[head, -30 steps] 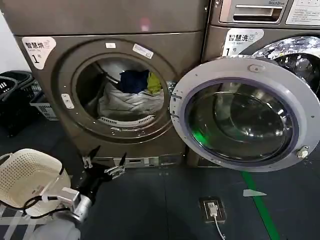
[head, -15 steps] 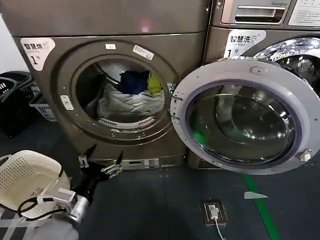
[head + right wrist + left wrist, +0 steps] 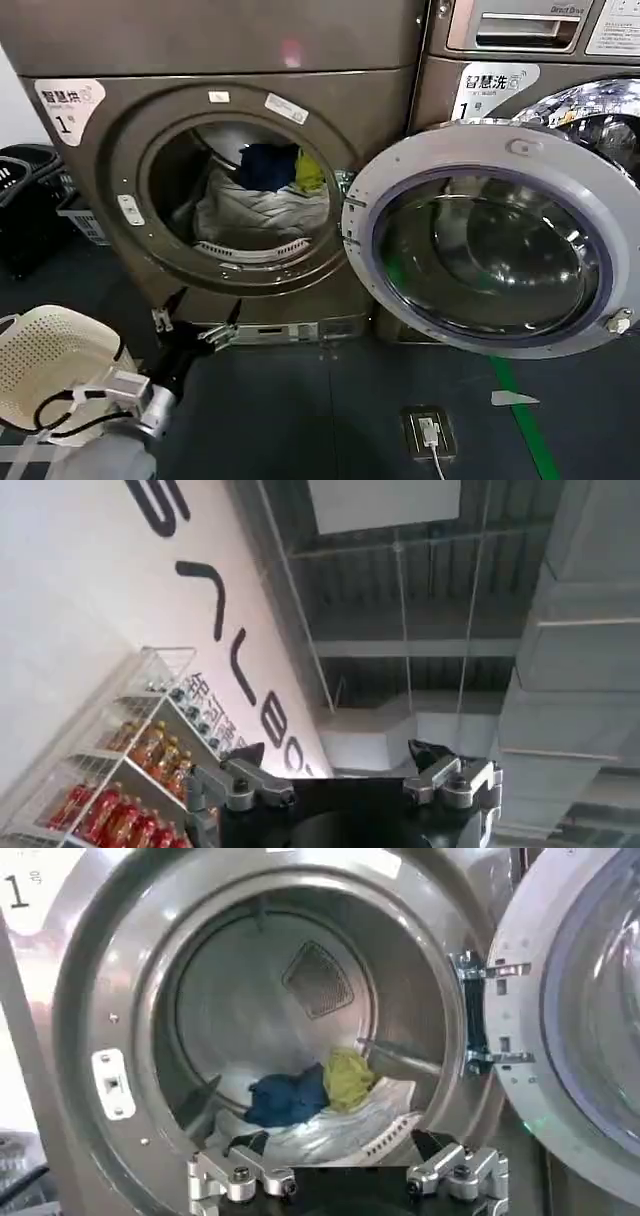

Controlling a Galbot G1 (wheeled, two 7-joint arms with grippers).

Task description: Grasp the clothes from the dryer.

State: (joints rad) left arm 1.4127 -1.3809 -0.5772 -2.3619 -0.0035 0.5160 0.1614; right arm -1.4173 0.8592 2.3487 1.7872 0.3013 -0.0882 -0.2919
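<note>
clothes (image 3: 258, 205) heaped low in the drum of the dryer (image 3: 110, 250), beyond and above the left gripper (image 3: 195, 322): pale grey-white fabric in front, a navy piece and a yellow-green piece on top toward the back. left wrist view looks straight into the round opening; clothes (image 3: 300, 1110) lie dead ahead between the two fingertips, well apart from them. left gripper (image 3: 345, 1148) spread wide, nothing between the fingers, low in front of the machine's base panel, just below the porthole rim. dryer door (image 3: 490, 240) swung fully open to the gripper's right, glass facing out. cream perforated basket (image 3: 50, 360) sits beside the left arm on its outer side, on the dark floor. right gripper (image 3: 345, 770) points up at a ceiling and a shelf of bottles (image 3: 130, 780), fingers apart, empty.
</note>
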